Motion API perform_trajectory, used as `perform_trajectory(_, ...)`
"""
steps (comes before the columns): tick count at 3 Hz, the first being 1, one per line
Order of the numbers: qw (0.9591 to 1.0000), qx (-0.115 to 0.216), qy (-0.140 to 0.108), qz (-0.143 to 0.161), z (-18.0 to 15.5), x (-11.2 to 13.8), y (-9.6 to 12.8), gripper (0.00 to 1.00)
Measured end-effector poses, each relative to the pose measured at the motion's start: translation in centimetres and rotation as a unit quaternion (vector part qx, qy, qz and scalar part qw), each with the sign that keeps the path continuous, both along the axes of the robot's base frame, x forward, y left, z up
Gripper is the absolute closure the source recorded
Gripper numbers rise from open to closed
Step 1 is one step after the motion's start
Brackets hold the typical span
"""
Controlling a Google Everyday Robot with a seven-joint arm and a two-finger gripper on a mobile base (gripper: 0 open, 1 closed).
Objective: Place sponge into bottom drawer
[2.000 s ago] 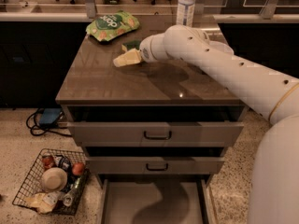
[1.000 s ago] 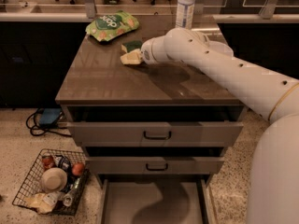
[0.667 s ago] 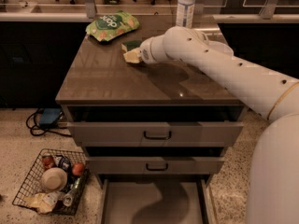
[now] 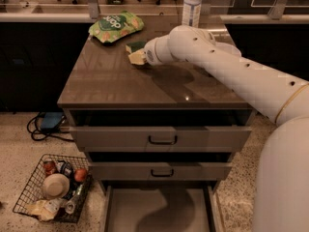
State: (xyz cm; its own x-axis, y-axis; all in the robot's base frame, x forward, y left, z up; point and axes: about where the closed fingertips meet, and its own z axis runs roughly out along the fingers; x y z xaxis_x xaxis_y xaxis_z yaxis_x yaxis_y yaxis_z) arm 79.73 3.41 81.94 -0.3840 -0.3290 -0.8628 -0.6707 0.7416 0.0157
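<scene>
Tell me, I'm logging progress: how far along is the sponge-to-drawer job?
Done: the bottom drawer stands open. In hand: the gripper is at the sponge, toward the back of the cabinet top. Left: carrying the sponge down and putting it into the drawer.

The gripper sits at the back of the cabinet top, against the sponge. The arm's wrist covers most of it, and only the sponge's green top and some of its yellow side show. The bottom drawer runs off the lower edge — its front is unseen. The water bottle is clipped at the upper edge. The wire basket holds things too small to name.
</scene>
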Motion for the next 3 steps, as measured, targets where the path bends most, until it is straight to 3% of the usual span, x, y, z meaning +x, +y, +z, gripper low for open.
perform_trajectory(1, 0.9995, -0.019, -0.006, 0.025, 2.4, -1.1, -0.6, 1.00)
perform_trajectory(3, 0.9908, -0.101, -0.034, 0.084, 8.4, -7.6, -4.6, 1.00)
